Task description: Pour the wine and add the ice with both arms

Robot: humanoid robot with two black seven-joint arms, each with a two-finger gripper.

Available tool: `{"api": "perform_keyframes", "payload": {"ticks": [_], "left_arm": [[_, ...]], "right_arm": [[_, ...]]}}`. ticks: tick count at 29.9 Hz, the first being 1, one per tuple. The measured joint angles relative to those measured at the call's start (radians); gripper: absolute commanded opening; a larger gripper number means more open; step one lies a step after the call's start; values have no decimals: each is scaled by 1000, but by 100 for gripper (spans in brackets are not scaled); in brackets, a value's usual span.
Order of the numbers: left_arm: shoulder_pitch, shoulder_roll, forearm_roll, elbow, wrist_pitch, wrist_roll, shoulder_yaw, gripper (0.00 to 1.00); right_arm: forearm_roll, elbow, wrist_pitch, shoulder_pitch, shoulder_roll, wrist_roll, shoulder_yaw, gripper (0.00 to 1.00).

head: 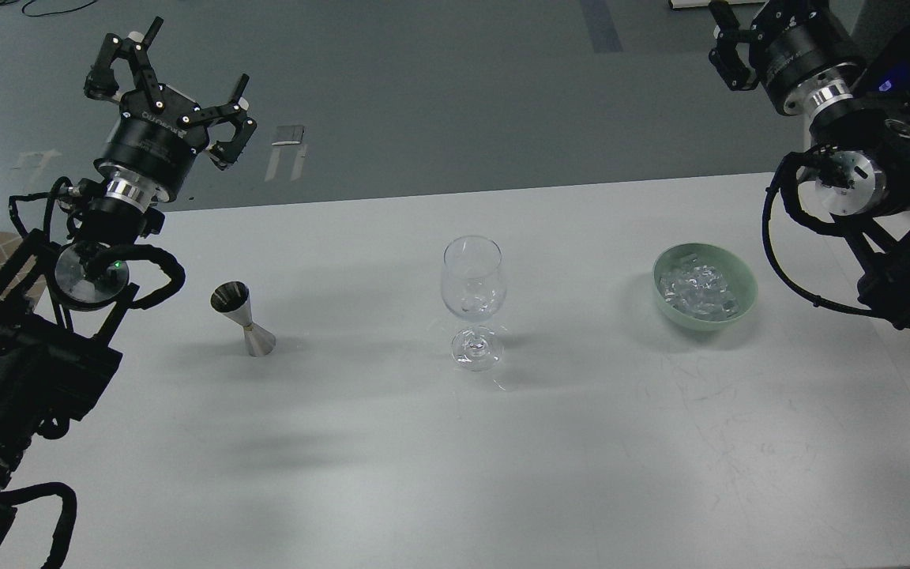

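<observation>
A clear stemmed wine glass [471, 299] stands upright at the middle of the white table [455, 458]. A steel hourglass-shaped jigger [243, 318] stands to its left. A pale green bowl [742, 309] at the right holds the ice [698, 289], a heap of small clear cubes. My left gripper [173, 67] is open and empty, raised beyond the table's far left edge, well above and behind the jigger. My right gripper [727, 43] is at the top right, above and behind the bowl; its fingers are cut off by the frame edge.
Grey floor lies beyond the table's far edge [455, 194]. A small silvery object [287, 136] lies on the floor behind the left gripper. Black cables loop along both arms at the frame's sides.
</observation>
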State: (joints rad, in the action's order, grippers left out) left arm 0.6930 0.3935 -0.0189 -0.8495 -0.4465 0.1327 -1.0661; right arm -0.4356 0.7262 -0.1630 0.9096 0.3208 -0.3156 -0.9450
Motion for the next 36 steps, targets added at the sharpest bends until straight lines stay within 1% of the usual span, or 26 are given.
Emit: {"api": "perform_keyframes", "payload": {"ticks": [2, 5, 12, 15, 24, 29, 31, 33, 35, 36], "left_arm": [[-2, 4, 0, -3, -1, -1, 0, 99], [-3, 8, 1, -6, -7, -16, 0, 99], [-14, -1, 56, -8, -15, -87, -41, 99], [-28, -3, 71, -10, -15, -94, -49, 99], [-72, -5, 78, -48, -5, -96, -85, 99], [-84, 4, 82, -66, -3, -107, -90, 99], [-101, 7, 94, -97, 9, -129, -93, 99], [-128, 9, 119, -138, 43, -167, -105, 99], [-174, 9, 162, -220, 130, -221, -148, 99], [-198, 7, 176, -263, 172, -238, -174, 99]], "right_arm": [[0, 0, 0, -3, 0, 0, 0, 100], [0, 1, 1, -7, 0, 0, -1, 100], [0, 3, 3, -11, 0, 0, -1, 100], [0, 3, 3, -14, 0, 0, 0, 100], [0, 3, 9, -17, 1, 0, 0, 100], [0, 4, 9, -18, 3, 1, 0, 100], [0, 5, 7, -18, 5, 1, -1, 100], [0, 7, 7, -19, 7, 1, -1, 100], [0, 8, 6, -20, 10, 1, -1, 100], [0, 8, 6, -20, 10, 1, -1, 100]]}}
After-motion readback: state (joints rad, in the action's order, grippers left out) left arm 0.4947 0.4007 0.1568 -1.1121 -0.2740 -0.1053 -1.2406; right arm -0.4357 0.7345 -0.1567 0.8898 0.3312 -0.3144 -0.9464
